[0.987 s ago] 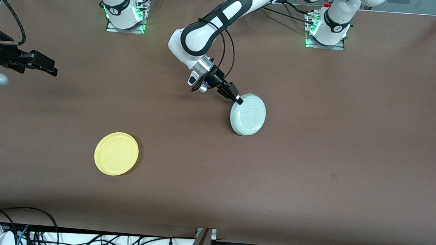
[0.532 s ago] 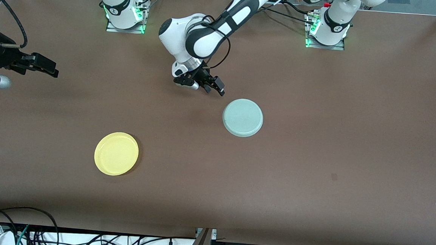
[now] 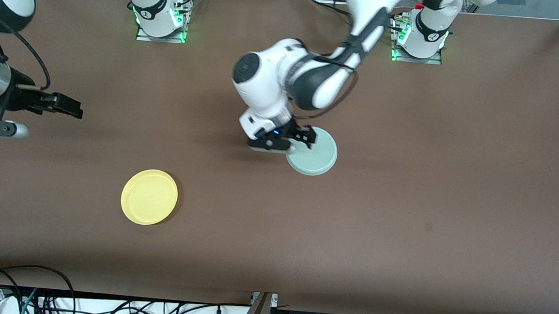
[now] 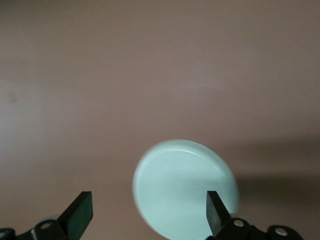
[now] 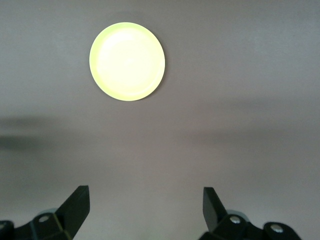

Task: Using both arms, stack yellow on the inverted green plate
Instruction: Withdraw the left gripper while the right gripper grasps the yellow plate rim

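a brown counter [image 3: 401, 232] seen from a high front camera, with two white robot arms based along the top edge of the frame. all placements here are positions in the frame.

the green plate [image 3: 316, 157] lies flat just right of centre, its smooth rimless face up, which suggests it is already turned over. the left gripper [image 3: 296, 137] hangs over the plate's upper left edge, jaws spread wide and holding nothing. in the left wrist view the two dark fingertips [image 4: 79, 214] stand well apart at the bottom of the frame, with the green plate [image 4: 185, 187] showing between them.

the yellow plate [image 3: 149, 196] lies in the lower left of the front view, rim up, well apart from the green plate. the right gripper [image 3: 69, 107] hovers at the left edge of the frame, above and to the left of the yellow plate, its jaws wide and empty. in the right wrist view the yellow plate [image 5: 127, 61] sits in the upper left of the frame, the fingertips [image 5: 75, 205] at the bottom edge.

the move ahead likely turns on this: the yellow plate lies down and to the right of the right gripper, and that arm is plainly the nearer one. both plates are round, so neither has a long axis to line up with.

no brand, label or readable writing shows on the plates or the counter.
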Controlling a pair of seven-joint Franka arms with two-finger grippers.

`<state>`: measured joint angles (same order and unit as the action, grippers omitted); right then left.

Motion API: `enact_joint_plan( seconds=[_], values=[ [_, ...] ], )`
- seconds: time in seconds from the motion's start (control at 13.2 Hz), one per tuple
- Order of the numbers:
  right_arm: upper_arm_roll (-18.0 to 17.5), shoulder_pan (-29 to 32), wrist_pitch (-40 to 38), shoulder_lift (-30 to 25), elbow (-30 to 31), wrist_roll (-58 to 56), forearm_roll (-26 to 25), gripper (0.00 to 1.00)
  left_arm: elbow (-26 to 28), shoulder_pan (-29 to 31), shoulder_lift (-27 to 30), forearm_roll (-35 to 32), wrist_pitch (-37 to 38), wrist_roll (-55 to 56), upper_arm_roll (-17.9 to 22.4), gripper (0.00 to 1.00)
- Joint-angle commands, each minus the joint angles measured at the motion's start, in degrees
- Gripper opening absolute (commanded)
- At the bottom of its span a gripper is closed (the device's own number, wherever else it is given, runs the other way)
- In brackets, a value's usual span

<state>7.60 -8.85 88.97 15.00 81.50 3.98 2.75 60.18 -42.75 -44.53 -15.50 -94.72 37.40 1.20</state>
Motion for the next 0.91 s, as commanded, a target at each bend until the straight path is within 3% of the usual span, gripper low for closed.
enact_joint_plan(
  seconds=[0.0,0.3,0.46,0.61,0.84],
  values=[
    [-0.1,0.9,4.2,5.3,-0.4,-2.5,-0.8,1.0,2.1,7.6,6.8,1.7,2.2,-7.8,-1.0,1.0],
    [-0.2,1.2,13.4,11.4,3.1,-7.5,-0.2,1.0,2.4,20.9,12.1,9.7,2.5,-15.8,-1.0,1.0],
    [-0.2,2.4,19.1,12.6,7.0,-11.4,0.9,1.0,2.4,25.7,13.7,10.4,2.5,-19.2,-1.0,1.0],
    [-0.2,3.3,25.7,14.2,10.4,-14.9,1.7,1.0,2.3,28.8,15.3,10.5,3.2,-24.7,-1.0,1.0],
    [-0.4,3.1,33.0,19.4,10.4,-14.4,1.8,1.0,2.4,31.3,17.9,10.6,7.6,-27.0,-1.2,1.0]
  ],
)
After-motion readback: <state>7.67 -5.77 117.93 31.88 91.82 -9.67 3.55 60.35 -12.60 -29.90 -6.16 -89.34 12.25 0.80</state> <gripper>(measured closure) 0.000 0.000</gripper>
